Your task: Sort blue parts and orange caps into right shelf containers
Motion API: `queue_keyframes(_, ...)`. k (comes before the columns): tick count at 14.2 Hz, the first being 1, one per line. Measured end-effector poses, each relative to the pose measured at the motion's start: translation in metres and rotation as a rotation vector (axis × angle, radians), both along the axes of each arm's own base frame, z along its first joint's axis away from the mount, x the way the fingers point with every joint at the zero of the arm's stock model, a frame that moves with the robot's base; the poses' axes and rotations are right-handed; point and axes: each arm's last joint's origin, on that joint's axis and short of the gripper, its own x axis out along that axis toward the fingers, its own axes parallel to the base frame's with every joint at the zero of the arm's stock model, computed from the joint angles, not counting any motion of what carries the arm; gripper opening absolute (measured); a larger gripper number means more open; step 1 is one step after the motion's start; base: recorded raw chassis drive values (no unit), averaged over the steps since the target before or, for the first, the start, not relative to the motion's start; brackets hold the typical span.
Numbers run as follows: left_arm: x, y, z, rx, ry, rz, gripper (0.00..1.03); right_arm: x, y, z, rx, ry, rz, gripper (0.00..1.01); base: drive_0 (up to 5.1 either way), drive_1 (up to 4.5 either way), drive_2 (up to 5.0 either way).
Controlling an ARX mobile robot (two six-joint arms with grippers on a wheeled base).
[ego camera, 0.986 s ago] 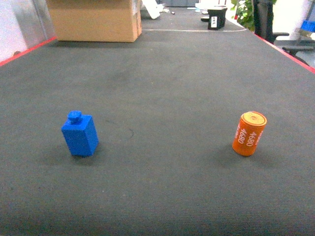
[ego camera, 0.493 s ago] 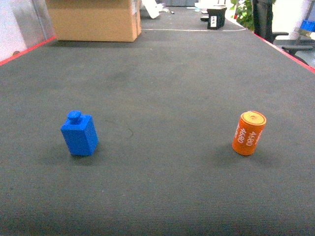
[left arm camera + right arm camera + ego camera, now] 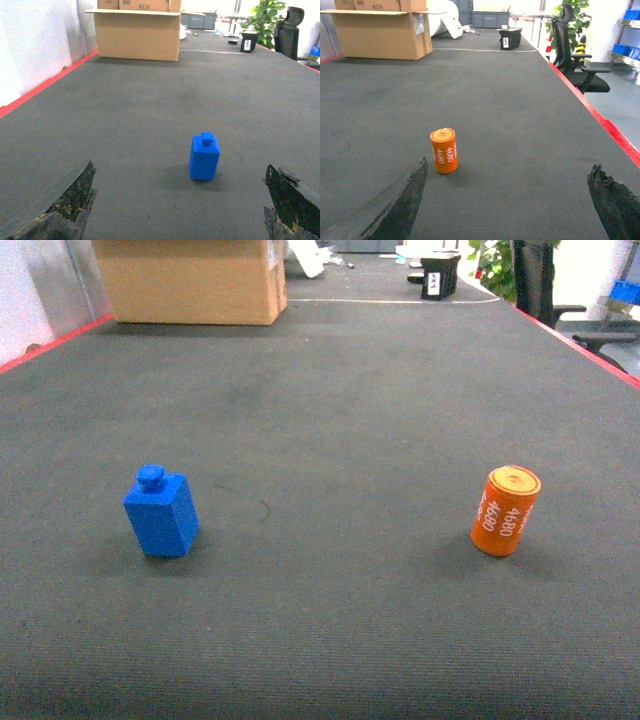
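A: Parts first. Where are the task's things found?

B: One blue part (image 3: 160, 513) is stood upright on the dark mat (image 3: 330, 420), at about 8 o'clock in the head view. One orange cap (image 3: 505, 510) is stood at about 4 o'clock, slightly tilted and well apart from it. Neither is touched by anything.

A: And the pincers?

B: The left gripper (image 3: 182, 205) is spread wide and holds nothing; the blue part is framed between its fingertips (image 3: 75, 192) at 12 o'clock. The right gripper (image 3: 507, 200) is likewise wide apart and empty, with the cap ahead at 11 o'clock.

A: Why that arrangement?

B: Probably each arm is lined up on its own piece so a straight reach can be made.

A: Further out?

B: A cardboard box (image 3: 190, 280) is seen at 11 o'clock. A shelf and containers are shown.
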Motion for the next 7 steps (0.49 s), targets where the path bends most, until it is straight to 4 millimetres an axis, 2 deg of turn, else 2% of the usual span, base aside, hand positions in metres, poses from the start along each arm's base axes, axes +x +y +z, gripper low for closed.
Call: queue_keyframes(7, 0.0, 0.0, 0.0, 0.0, 0.0, 0.0, 0.98, 0.0, 0.0, 0.0, 0.0, 0.0, 0.0, 0.98, 0.0, 0.0, 0.0)
